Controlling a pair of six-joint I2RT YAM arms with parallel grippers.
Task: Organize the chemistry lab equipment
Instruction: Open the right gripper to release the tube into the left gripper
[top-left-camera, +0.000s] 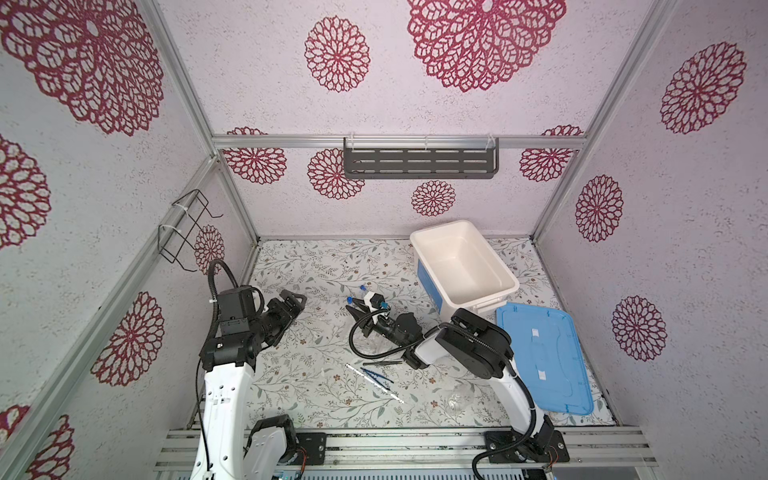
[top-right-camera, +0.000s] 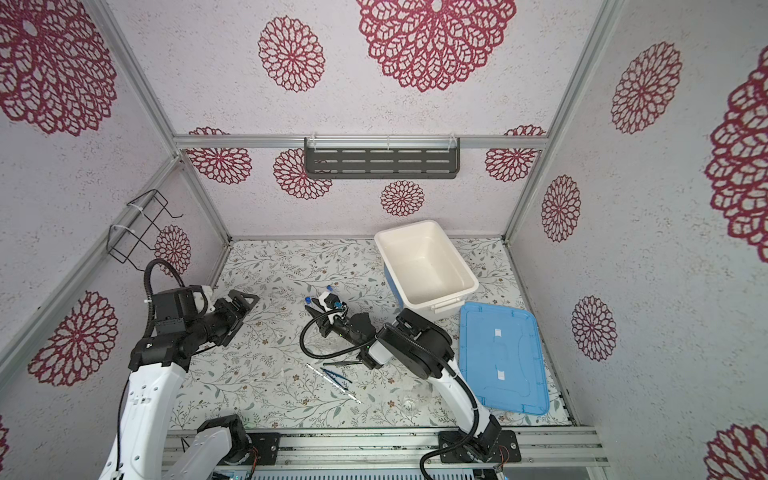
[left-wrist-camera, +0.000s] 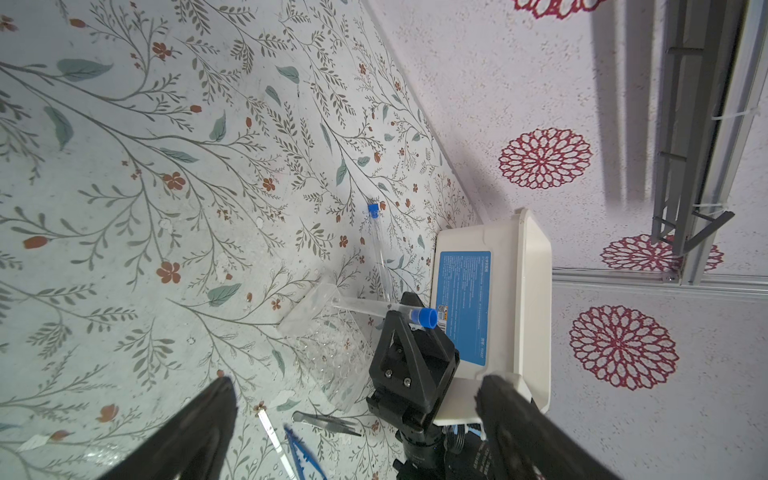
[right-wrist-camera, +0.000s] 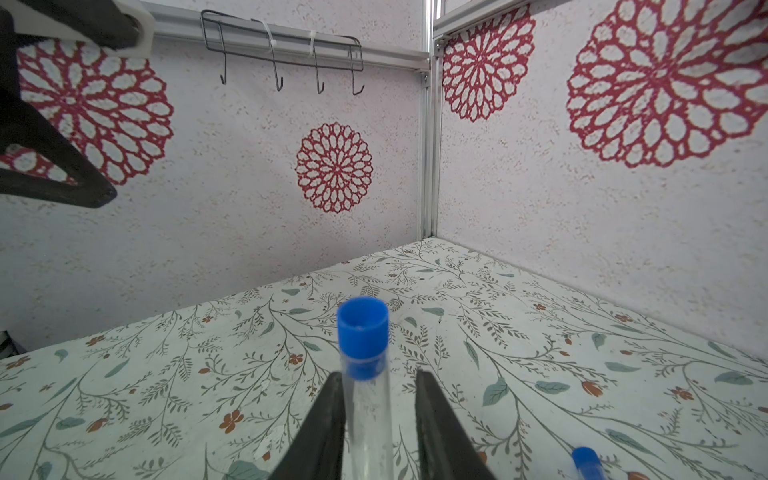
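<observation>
Lab equipment: 2 capped tubes, 1 holder, loose tools

1 blue-capped clear thin tube (right-wrist-camera: 365, 415) slants between the parted fingers of my right gripper (right-wrist-camera: 378, 374), its uncapped end meeting the see-through tube holder (left-wrist-camera: 328, 353). The 2nd capped tube (left-wrist-camera: 380, 249) lies flat just beyond the holder. Nearer my base, the dark metal tweezers (left-wrist-camera: 324, 422), blue tweezers (left-wrist-camera: 300, 452) and thin white stick (left-wrist-camera: 272, 434) lie close together; the small clear vessel (top-left-camera: 459, 397) sits apart from them.

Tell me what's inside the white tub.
Nothing visible: the white tub shows a bare floor and far walls in both top views. The strip behind its near rim is hidden.
</observation>
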